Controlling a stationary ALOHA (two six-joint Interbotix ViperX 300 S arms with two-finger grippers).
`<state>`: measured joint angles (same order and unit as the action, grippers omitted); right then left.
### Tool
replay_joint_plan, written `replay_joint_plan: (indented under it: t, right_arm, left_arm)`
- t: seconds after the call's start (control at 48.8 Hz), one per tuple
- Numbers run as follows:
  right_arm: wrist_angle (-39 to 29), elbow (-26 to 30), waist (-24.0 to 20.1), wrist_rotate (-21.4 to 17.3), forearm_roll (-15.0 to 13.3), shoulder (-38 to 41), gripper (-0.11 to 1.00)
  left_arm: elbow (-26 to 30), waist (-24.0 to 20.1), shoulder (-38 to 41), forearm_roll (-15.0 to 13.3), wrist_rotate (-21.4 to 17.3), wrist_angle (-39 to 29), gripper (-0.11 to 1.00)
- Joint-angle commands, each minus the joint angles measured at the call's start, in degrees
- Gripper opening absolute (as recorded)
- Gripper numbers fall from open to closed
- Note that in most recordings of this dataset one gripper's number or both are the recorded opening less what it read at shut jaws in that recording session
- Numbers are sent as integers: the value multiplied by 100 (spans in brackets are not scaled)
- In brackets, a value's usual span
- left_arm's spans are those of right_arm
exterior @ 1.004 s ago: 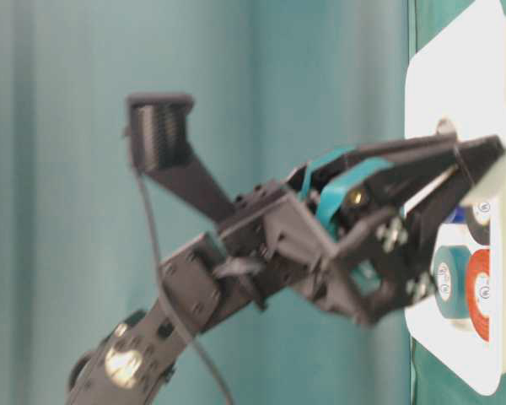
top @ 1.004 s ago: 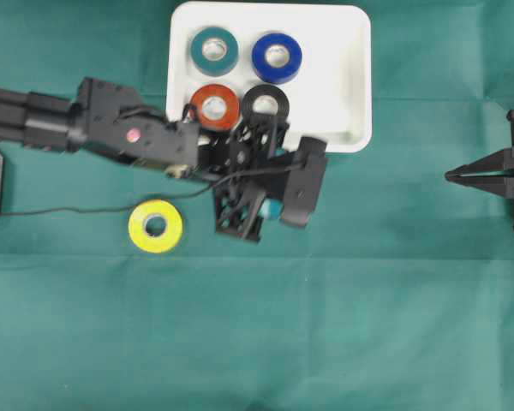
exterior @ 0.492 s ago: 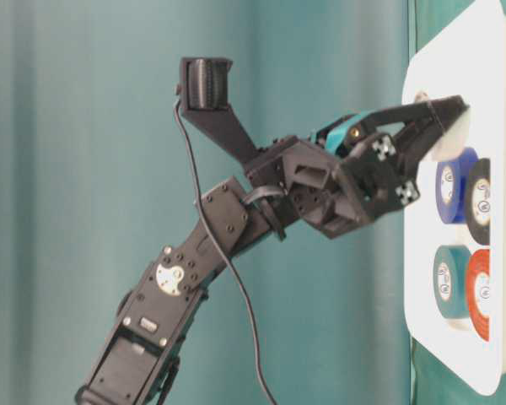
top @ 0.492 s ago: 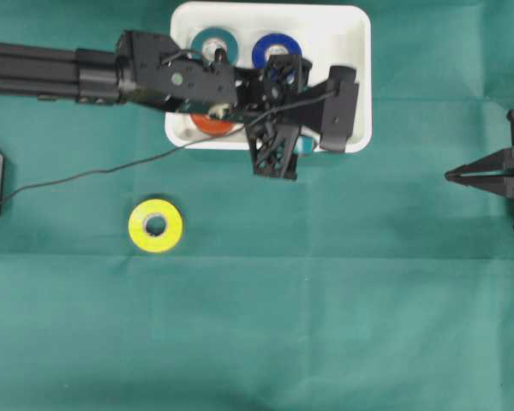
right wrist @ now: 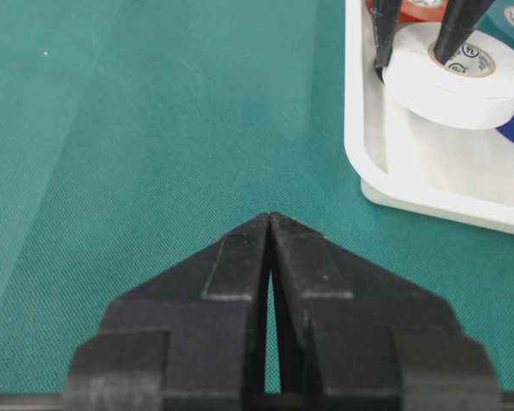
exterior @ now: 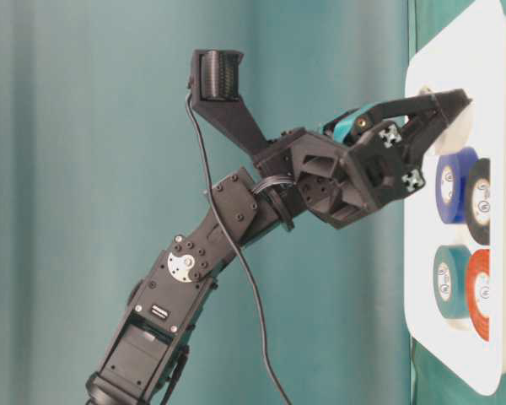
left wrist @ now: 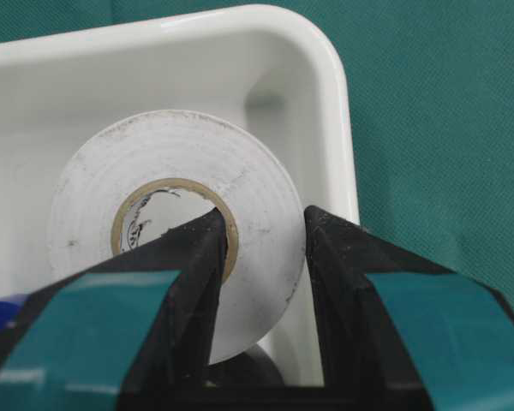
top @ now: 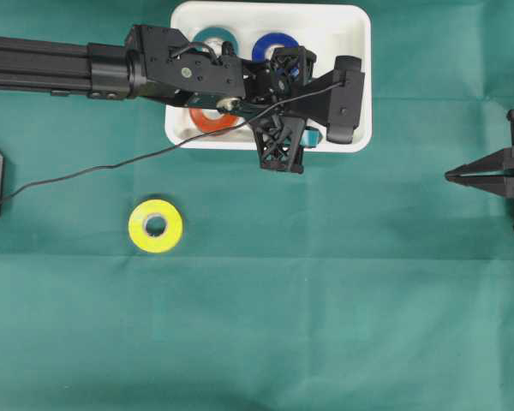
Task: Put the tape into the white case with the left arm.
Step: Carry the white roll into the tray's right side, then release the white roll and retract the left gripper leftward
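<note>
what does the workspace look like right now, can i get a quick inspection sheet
surface: green cloth, lightly creased
job's things: white case at the top; white tape roll inside it near a corner, one finger in its core, one outside; teal roll, blue roll, red roll and black roll also in the case
clutter: yellow roll on the cloth, outside the case
grippers: left hand around the white roll's wall, gap beside one finger; right hand shut, off the case
cables: thin black cable trailing over the cloth
surroundings: nothing seen
</note>
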<state>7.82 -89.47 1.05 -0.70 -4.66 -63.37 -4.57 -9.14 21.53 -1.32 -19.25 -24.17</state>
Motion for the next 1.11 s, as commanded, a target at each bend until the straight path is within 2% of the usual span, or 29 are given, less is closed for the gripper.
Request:
replay_joint_plan:
  t: [0.0, 0.143, 0.184, 0.225, 0.656, 1.086]
  right_arm:
    - [70, 53, 0, 0, 0, 35, -9]
    - [79, 44, 0, 9, -9, 35, -9]
    - [79, 44, 9, 0, -9, 35, -9]
    - [79, 53, 0, 0, -9, 35, -9]
    - [70, 44, 0, 0, -9, 35, -9]
    - [79, 53, 0, 0, 0, 35, -9]
  left_arm:
    - [132, 0, -141, 9, 0, 26, 38]
    - [35, 0, -246, 9, 9, 26, 80]
    - [0, 0, -281, 9, 9, 26, 89]
    - [-44, 0, -325, 9, 9, 26, 93]
    - [-483, 132, -782, 9, 35, 0, 91]
    - [-1995, 598, -2171, -9, 62, 0, 91]
